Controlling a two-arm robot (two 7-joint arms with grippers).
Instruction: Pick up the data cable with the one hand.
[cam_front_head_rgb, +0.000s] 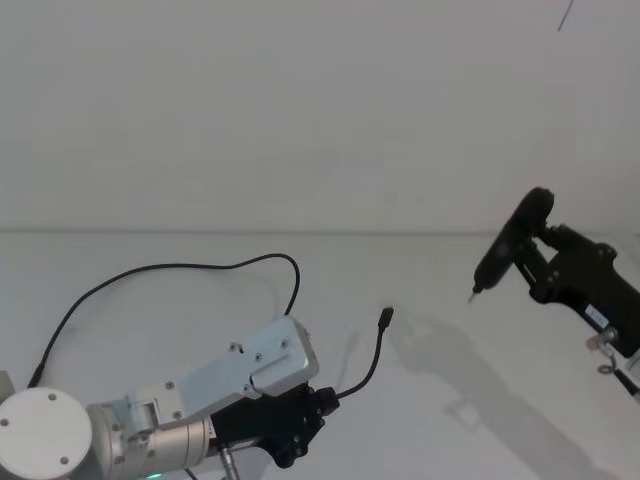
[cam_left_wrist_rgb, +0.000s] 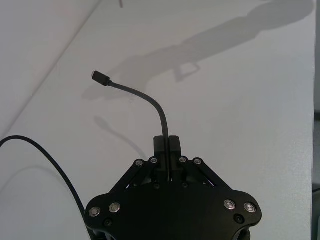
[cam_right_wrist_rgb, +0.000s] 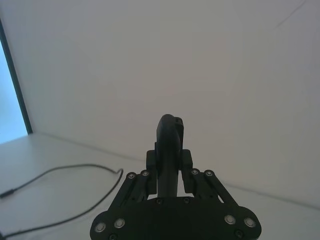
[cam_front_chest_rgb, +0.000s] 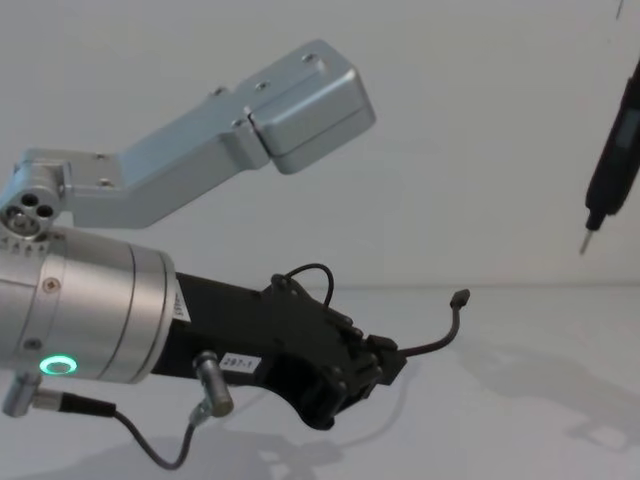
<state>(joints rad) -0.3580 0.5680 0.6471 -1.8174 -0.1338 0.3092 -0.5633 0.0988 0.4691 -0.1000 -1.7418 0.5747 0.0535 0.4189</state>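
So the left gripper (cam_front_head_rgb: 325, 400), the black plastic two-jaw one on the thick silver cylinder with the green ring light, sits low on the robot's left side. Its jaws are pinched narrow on the data cable (cam_front_head_rgb: 372, 362), a long thin black flexible cord. In the left wrist view the cord comes straight out from between the fingertips (cam_left_wrist_rgb: 174, 143) and curves away. Its small dark rectangular plug (cam_front_head_rgb: 386, 317) sticks up in the air, clear of the plain white table (cam_front_head_rgb: 480, 390). Behind the grip, the rest of the cord loops across the tabletop and trails off to the robot's left.

The right gripper (cam_front_head_rgb: 532, 255) is up high on the right, well apart from the cord. It's clamped on a slim black pen-like tool (cam_front_head_rgb: 505, 245) with its metal tip pointing down.
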